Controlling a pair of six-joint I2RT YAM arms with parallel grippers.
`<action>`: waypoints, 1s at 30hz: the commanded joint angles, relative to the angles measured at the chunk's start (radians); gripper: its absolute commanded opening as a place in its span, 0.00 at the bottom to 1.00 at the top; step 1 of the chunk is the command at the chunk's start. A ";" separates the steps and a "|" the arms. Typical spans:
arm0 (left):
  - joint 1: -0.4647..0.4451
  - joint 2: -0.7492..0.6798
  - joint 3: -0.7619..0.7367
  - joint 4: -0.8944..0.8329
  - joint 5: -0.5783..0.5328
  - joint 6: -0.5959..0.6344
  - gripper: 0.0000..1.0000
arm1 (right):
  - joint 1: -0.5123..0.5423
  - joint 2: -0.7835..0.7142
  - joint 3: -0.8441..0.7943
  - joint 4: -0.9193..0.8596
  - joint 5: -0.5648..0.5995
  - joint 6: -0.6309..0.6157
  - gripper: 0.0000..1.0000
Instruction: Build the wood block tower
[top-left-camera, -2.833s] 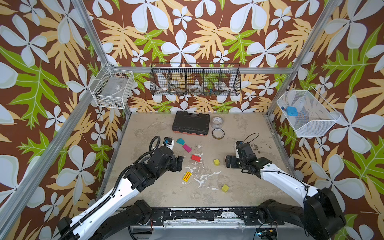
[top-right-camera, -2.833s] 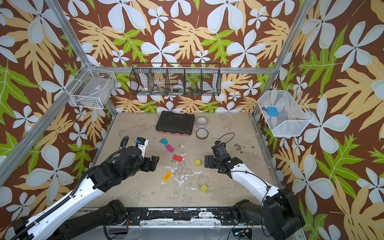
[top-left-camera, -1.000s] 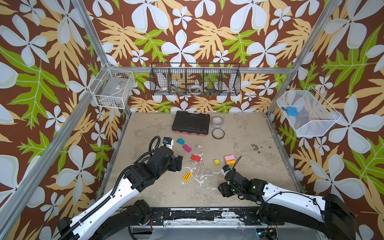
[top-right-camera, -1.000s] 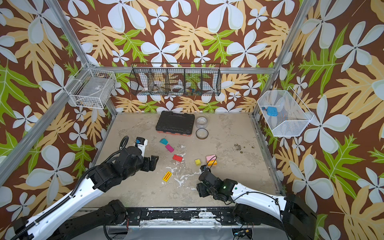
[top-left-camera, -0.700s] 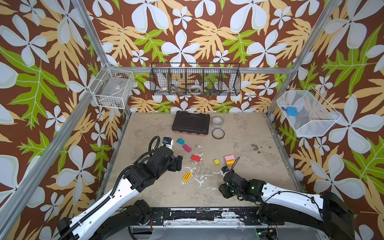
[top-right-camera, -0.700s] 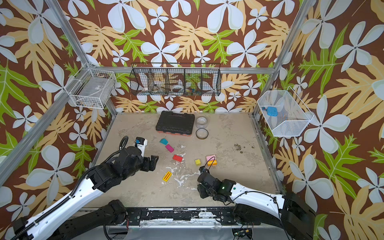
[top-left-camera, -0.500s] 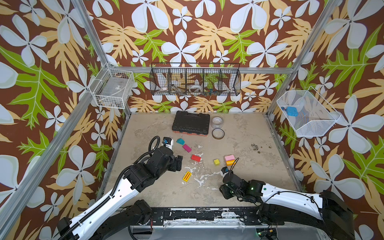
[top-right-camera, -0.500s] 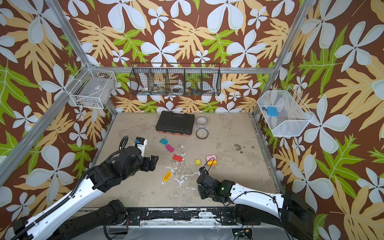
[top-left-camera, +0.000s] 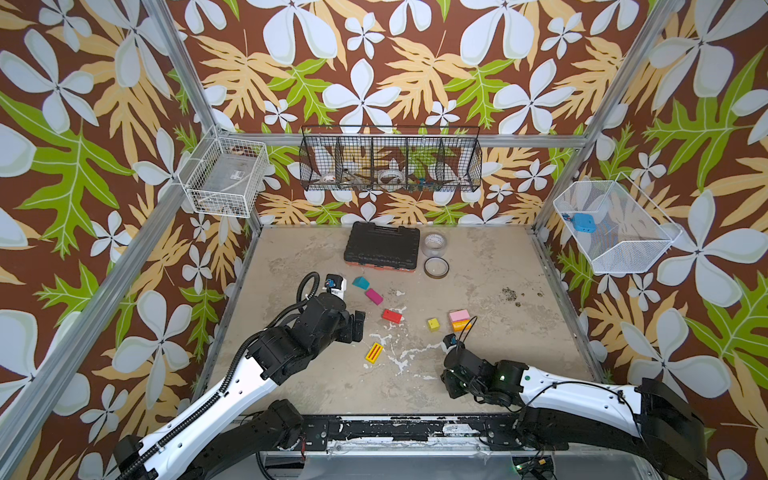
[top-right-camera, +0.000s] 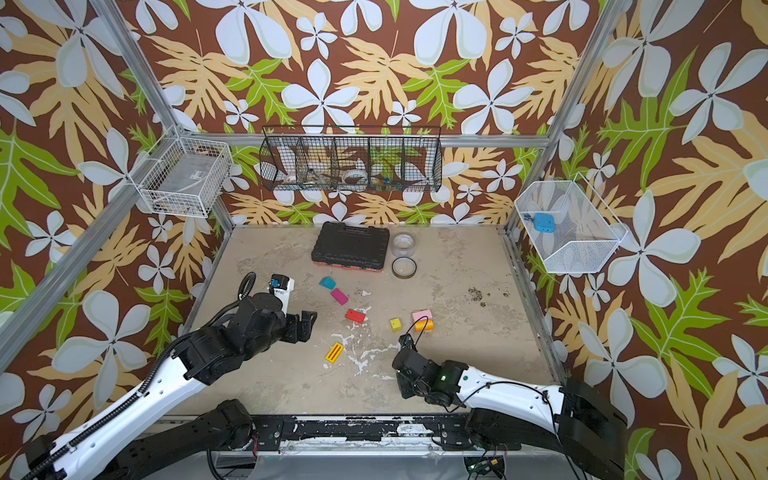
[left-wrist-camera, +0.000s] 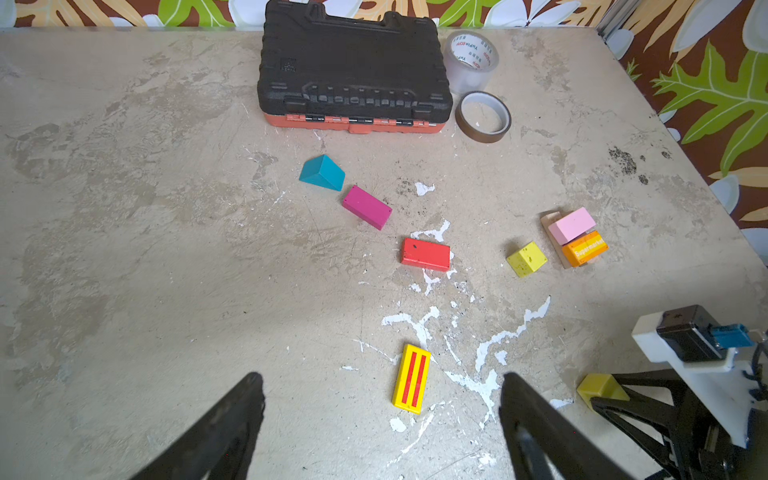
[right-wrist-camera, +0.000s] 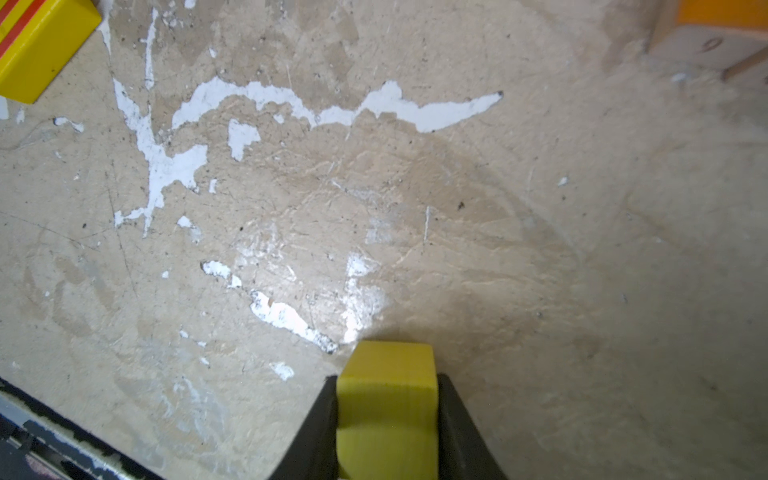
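R gripper (right-wrist-camera: 386, 382) has clamped yellow cube (right-wrist-camera: 386, 415) on scuffed, paint-flecked tabletop (right-wrist-camera: 582, 249).

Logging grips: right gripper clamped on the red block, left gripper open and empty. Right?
Wrong block: the right wrist view shows the right gripper clamped on a yellow cube. The left gripper is open and empty, as said.
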 joint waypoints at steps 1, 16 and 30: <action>0.000 -0.001 0.002 0.014 -0.006 -0.007 0.89 | -0.001 0.007 0.004 -0.031 0.041 0.014 0.32; 0.001 -0.008 0.000 0.015 -0.011 -0.008 0.89 | -0.043 0.105 0.067 -0.021 0.081 0.026 0.30; 0.000 -0.013 0.000 0.016 0.000 -0.007 0.89 | -0.091 0.157 0.102 -0.006 0.075 -0.017 0.35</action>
